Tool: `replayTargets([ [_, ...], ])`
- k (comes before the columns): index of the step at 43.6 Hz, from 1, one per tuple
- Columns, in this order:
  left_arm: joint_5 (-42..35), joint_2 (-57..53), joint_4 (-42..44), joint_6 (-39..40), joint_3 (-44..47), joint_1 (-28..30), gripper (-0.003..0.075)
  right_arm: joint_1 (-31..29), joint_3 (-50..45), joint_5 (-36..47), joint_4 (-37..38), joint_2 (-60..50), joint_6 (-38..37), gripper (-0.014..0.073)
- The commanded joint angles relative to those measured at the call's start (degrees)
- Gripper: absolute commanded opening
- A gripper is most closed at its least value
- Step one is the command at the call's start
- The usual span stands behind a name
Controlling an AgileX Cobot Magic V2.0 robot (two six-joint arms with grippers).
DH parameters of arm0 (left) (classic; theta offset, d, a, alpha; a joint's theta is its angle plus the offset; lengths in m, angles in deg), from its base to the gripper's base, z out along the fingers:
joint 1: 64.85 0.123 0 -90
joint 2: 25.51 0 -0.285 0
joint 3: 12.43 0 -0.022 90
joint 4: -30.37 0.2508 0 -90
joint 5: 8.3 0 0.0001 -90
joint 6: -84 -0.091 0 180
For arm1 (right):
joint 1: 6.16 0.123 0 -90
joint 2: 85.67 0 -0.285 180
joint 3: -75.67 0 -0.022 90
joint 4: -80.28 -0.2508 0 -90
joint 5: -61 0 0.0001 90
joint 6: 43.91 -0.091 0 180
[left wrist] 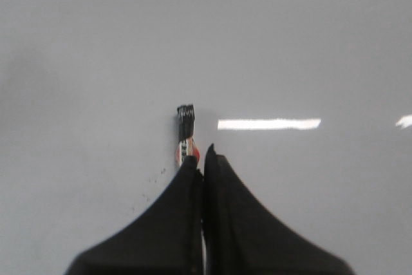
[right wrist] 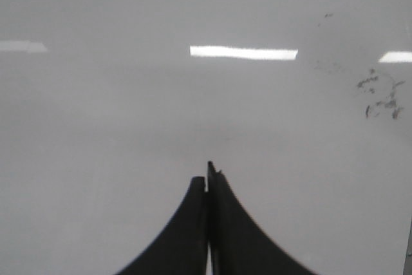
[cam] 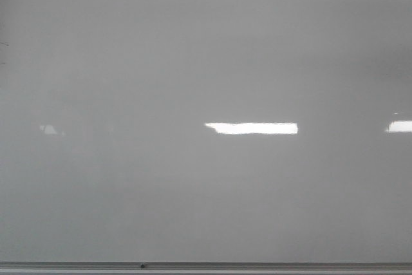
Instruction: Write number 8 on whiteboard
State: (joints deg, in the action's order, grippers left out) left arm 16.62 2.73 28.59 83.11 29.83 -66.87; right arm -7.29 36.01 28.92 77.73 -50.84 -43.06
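The whiteboard (cam: 193, 191) fills the front view, pale grey and glossy, with a thin grey metal strip along its bottom edge (cam: 206, 266). No number 8 shows on it in any view. Neither gripper shows in the front view. In the left wrist view my left gripper (left wrist: 203, 156) is shut and empty; a marker (left wrist: 186, 130) with a black tip and white-red barrel is beyond the fingertips, a little to their left. In the right wrist view my right gripper (right wrist: 207, 175) is shut and empty, facing the whiteboard (right wrist: 129, 127).
Bright rectangular light reflections (cam: 252, 128) lie on the board. Faint dark smudges (right wrist: 381, 98) mark the board in the right wrist view, and small specks (left wrist: 158, 173) sit beside the left fingers.
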Motion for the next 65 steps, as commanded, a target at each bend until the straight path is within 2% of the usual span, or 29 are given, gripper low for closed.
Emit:
replayTargets([
  [1, -1.14, 3.25, -0.45, 0.5, -1.9, -0.02, -0.0021, -0.01, 1.85, 3.51, 0.01, 3.05, -0.08, -0.0106],
  [8, 2.91, 6.53, -0.45, 0.5, -1.4, -0.02, -0.0021, -0.01, 1.31, 3.67, 0.01, 7.14, -0.02, -0.0106],
  [17, 3.37, 9.62, -0.45, 0.5, -1.4, -0.02, -0.002, -0.01, 1.31, 3.46, 0.08, 11.96, 1.68, -0.0089],
  [21, 2.26, 10.46, -0.45, 0.5, -1.4, -0.02, -0.0021, -0.01, 1.31, 3.21, 0.08, 13.47, 2.63, 0.0029],
  [28, 2.36, 12.51, -0.32, 0.5, -1.4, -0.02, -0.0009, -0.01, 1.31, 2.66, 0.08, 14.82, 3.5, 0.0398],
  [31, 2.88, 14.25, -0.23, 0.5, -1.4, -0.02, 0.0057, -0.01, 1.31, 2.66, 0.08, 15.27, 3.5, 0.0524],
  [34, 3.16, 16.49, 0.08, 0.5, -1.76, -0.02, 0.0172, -0.01, 1.31, 2.53, 0.08, 15.33, 3.5, 0.0577],
  [39, 3.16, 21.25, 0.36, 0.5, -3.14, -0.02, 0.042, -0.01, 1.31, 2.29, 0.08, 15.33, 3.5, 0.0583],
  [43, 3.23, 25.46, 0.85, 0.5, -4.9, -0.02, 0.0526, -0.01, 1.31, 2.29, 0.08, 15.33, 3.5, 0.0583],
  [65, -2.36, 49.39, 1.43, 0.88, -16.82, 0.45, 0.0532, -0.01, 1.31, 1.98, 0.08, 15.33, 3.5, 0.0583],
])
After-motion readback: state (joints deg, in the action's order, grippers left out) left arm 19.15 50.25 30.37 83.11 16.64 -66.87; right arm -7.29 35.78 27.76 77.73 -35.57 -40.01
